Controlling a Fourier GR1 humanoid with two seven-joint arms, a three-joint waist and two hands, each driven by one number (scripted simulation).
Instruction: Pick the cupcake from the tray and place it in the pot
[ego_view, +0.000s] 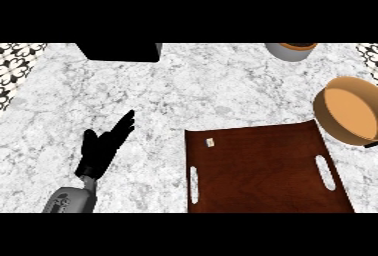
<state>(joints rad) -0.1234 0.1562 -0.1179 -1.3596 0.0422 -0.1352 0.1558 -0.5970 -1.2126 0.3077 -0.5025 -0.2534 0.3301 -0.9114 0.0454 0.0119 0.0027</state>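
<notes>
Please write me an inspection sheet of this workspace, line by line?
Surface: white marbled counter.
Job's things: brown tray with two slot handles, a small pale item at its far left corner, too small to identify; tan pot beyond the tray's right corner.
Clutter: black box at top; grey cup at top right.
Hands: left hand open, resting left of tray; right hand not in view.
Cables: nothing seen.
Surroundings: patterned tiles at left.

Tray (258, 170) cut by the lower edge, grey container (290, 50) by the top.
</notes>
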